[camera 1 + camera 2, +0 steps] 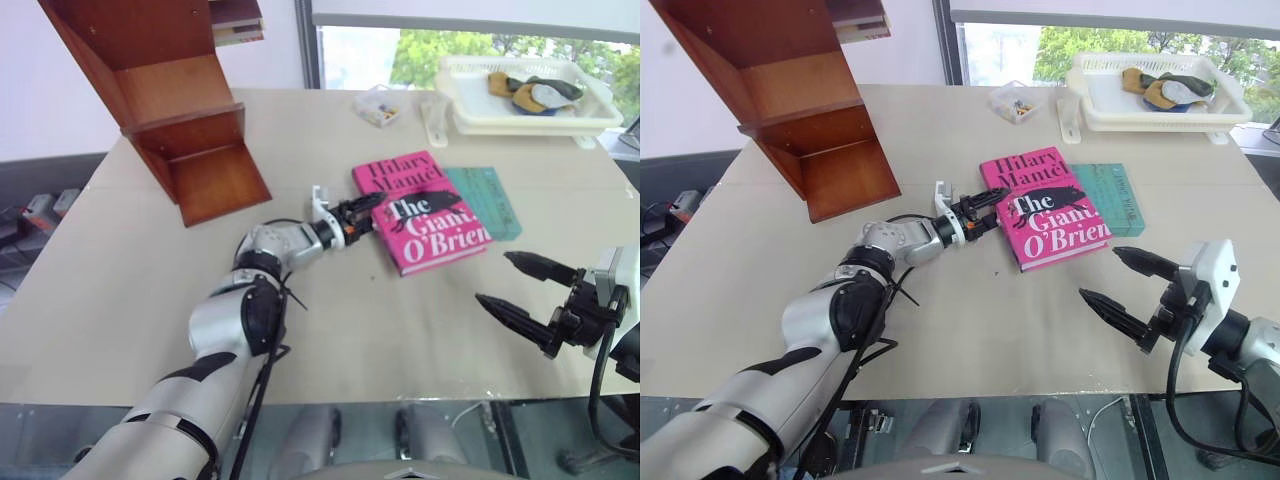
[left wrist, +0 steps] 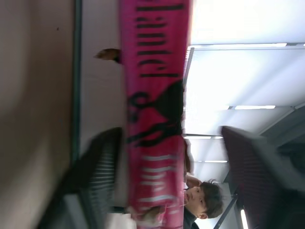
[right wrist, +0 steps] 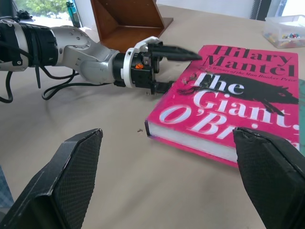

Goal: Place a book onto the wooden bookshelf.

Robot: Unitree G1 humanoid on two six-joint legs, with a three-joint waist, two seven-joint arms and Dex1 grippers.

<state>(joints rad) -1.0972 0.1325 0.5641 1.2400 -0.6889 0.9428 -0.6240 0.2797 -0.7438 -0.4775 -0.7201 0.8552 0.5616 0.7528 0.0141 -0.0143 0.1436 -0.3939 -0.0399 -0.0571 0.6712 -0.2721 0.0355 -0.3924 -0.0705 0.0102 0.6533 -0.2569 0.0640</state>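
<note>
While the left gripper (image 3: 178, 69) straddles the pink book's (image 1: 425, 212) left edge without clamping, the right gripper (image 1: 520, 290) waits open; the left wrist view catches a person (image 2: 202, 200).

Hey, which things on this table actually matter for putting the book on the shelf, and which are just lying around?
For the job:
- pink book
- wooden bookshelf
- left gripper, straddling the book's edge

Lying about:
- teal book
- white tray
- small clear box

Pink book's left edge raised off table, wooden bookshelf (image 1: 170, 110) well apart
</note>
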